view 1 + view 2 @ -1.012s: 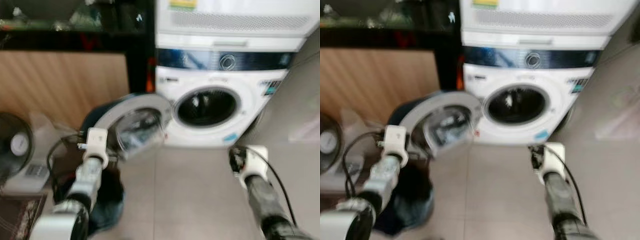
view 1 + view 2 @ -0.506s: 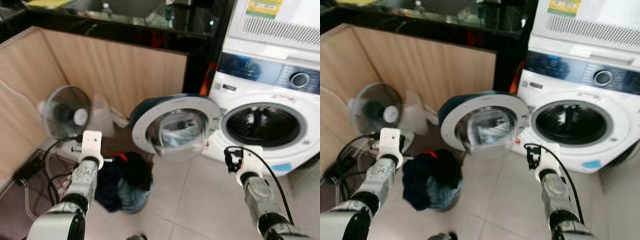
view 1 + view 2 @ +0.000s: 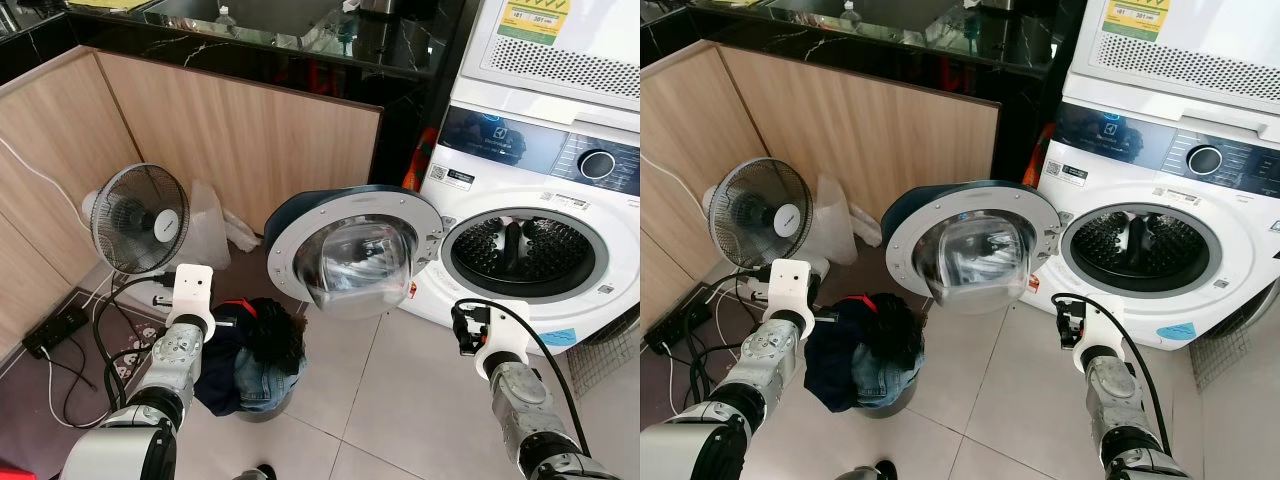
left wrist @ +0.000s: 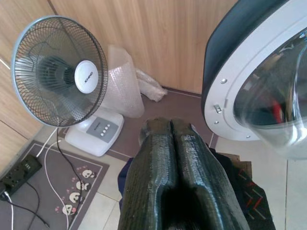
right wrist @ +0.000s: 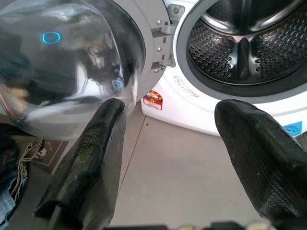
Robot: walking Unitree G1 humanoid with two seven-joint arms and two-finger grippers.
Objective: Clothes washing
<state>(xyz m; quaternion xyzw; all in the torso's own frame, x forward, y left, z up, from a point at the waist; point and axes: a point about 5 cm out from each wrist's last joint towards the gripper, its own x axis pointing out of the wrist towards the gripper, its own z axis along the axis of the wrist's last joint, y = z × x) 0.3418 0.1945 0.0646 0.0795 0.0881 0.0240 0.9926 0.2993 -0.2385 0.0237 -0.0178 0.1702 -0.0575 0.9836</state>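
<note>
A white front-loading washing machine (image 3: 470,200) stands at the right with its round door (image 3: 350,255) swung open to the left. Its steel drum (image 3: 522,255) looks empty. A basket of dark and denim clothes (image 3: 250,355) sits on the floor below the door. My left gripper (image 4: 171,124) is shut with nothing in it and hovers well above the left side of the clothes. My right gripper (image 5: 173,110) is open and empty, high over the tiles in front of the machine, pointing at the door hinge.
A standing fan (image 3: 140,218) and a bubble-wrap bundle (image 3: 205,225) stand at the wooden panel on the left. Cables and a power strip (image 3: 58,330) lie on a mat. A dryer (image 3: 565,50) is stacked on the washer. A black counter (image 3: 250,35) runs behind.
The head view has swung left and sharpened, so the washer now sits to the right, with the fan and clothes basket in view. Both arms keep their raised pose.
</note>
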